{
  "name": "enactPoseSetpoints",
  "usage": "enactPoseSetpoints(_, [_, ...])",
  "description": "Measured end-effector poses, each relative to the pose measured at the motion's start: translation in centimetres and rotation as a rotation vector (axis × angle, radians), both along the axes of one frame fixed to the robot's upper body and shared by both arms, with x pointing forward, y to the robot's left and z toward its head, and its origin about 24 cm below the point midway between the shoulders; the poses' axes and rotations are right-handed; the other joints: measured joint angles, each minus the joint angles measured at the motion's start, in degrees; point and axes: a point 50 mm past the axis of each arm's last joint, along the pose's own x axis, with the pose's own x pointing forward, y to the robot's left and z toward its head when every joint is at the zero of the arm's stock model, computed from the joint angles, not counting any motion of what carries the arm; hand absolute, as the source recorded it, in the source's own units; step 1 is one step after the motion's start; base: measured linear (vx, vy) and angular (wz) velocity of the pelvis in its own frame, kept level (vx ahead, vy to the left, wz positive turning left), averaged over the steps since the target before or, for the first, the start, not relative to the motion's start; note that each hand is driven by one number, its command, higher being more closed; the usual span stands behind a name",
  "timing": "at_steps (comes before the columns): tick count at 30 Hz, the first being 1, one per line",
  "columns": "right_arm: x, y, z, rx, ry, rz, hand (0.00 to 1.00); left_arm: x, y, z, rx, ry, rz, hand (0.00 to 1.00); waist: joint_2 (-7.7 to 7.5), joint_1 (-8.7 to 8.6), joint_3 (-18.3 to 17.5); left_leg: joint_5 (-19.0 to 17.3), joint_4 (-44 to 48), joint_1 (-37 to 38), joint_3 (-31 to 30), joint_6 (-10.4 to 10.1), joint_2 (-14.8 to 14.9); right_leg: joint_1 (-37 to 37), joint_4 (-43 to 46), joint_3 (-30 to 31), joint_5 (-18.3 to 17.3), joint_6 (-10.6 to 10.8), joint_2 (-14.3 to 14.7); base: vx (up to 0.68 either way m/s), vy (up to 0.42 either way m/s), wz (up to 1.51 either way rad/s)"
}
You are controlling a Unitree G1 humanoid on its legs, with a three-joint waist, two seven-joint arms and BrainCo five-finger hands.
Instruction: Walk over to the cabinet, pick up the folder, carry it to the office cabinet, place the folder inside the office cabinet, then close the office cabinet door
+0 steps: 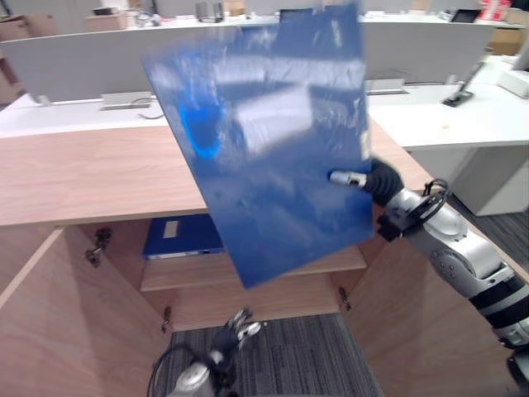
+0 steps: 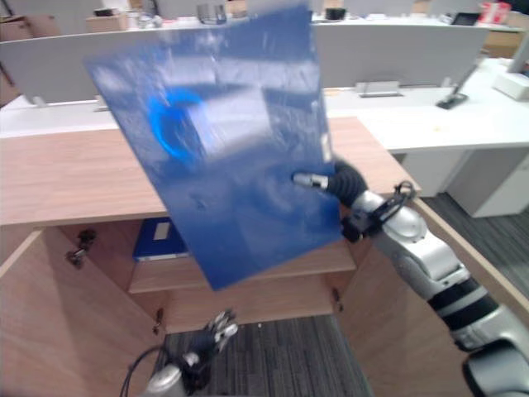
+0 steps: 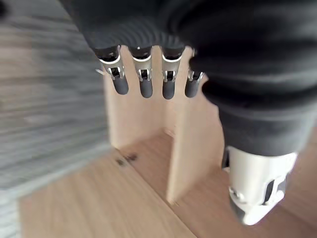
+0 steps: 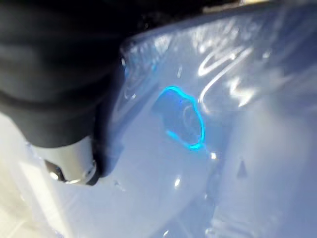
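Pinching a tilted blue folder (image 1: 273, 141) by its edge, the right hand (image 1: 376, 179) holds it before the open cabinet (image 1: 83, 174); the left hand (image 1: 240, 324) hangs low before the cabinet, fingers straight.

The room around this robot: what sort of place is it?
Most likely an open-plan office: white desks with grey divider screens, a wooden cabinet, and a blue folder in the right hand.

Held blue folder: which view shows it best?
Left eye view: whole tilted folder, pinched at its edge by the right hand. Right eye view matches. Right wrist view: a close patch of its surface.
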Motion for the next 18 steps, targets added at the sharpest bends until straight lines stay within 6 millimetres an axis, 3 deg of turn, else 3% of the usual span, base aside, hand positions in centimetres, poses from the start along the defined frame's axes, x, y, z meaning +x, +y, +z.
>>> enactPoseSetpoints(2, [-1.2, 0.3, 0.7, 0.003, -0.109, -0.014, 1.0, -1.1, 1.6, -1.1, 0.032, 0.088, 0.118, 0.0, -0.11, -0.32, 0.1, 0.0, 0.0, 0.0, 0.2, 0.0, 0.1, 0.0, -0.1, 0.2, 0.1, -0.2, 0.2, 0.0, -0.008, -0.07])
enactPoseSetpoints(4, [-2.2, 1.3, -0.1, -0.062, -0.17, -0.036, 1.0, -2.1, 3.4, -1.8, 0.079, 0.151, 0.207, 0.0, -0.25, -0.59, 0.0, 0.0, 0.0, 0.1, 0.5, 0.0, 0.2, 0.0, -0.2, 0.8, 0.3, -0.3, 0.4, -0.01, 0.003, -0.11])
enactPoseSetpoints(8, [-3.3, 1.8, -3.2, -0.25, -0.197, -0.124, 1.0, -5.1, 5.8, -2.5, 0.173, 0.26, 0.238, 0.0, -0.33, -0.96, 0.1, 0.0, 0.0, 0.3, 1.1, 0.0, 0.3, 0.0, -0.6, 1.2, 0.7, -0.2, 0.4, -0.01, 0.003, -0.07])
enactPoseSetpoints(12, [-4.4, 1.8, -6.7, -0.418, -0.171, -0.203, 1.0, -6.4, 7.2, -2.6, 0.197, 0.289, 0.308, 0.0, -0.65, -1.07, 0.2, 0.0, 0.0, 0.3, 1.0, 0.0, 0.0, 0.0, -0.7, 1.2, 0.8, -0.1, 0.2, 0.0, 0.0, 0.0])
enactPoseSetpoints(16, [-5.2, 2.9, -11.5, -0.663, -0.14, -0.185, 1.0, -7.6, 8.3, -2.6, 0.226, 0.329, 0.332, 0.0, -1.13, -1.09, 0.4, -0.3, 0.0, 0.2, 0.8, -0.3, 0.0, 0.0, -1.3, 1.2, 1.2, -0.1, 0.3, 0.0, 0.0, 0.0])
enactPoseSetpoints(17, [-5.6, 3.5, -14.5, -0.804, -0.115, -0.138, 1.0, -8.4, 8.6, -2.7, 0.243, 0.356, 0.315, 0.0, -1.32, -0.97, 0.5, -0.4, 0.0, 0.1, 0.8, -0.3, 0.0, 0.0, -1.5, 1.2, 1.2, -0.1, 0.3, 0.0, 0.0, 0.0])
enactPoseSetpoints(18, [-5.8, 3.6, -15.9, -0.866, -0.099, -0.113, 1.0, -8.8, 8.6, -2.7, 0.247, 0.369, 0.311, 0.0, -1.37, -0.87, 0.5, -0.4, 0.0, 0.1, 0.8, -0.4, 0.0, 0.0, -1.5, 1.2, 1.2, -0.1, 0.2, 0.0, 0.0, 0.0])
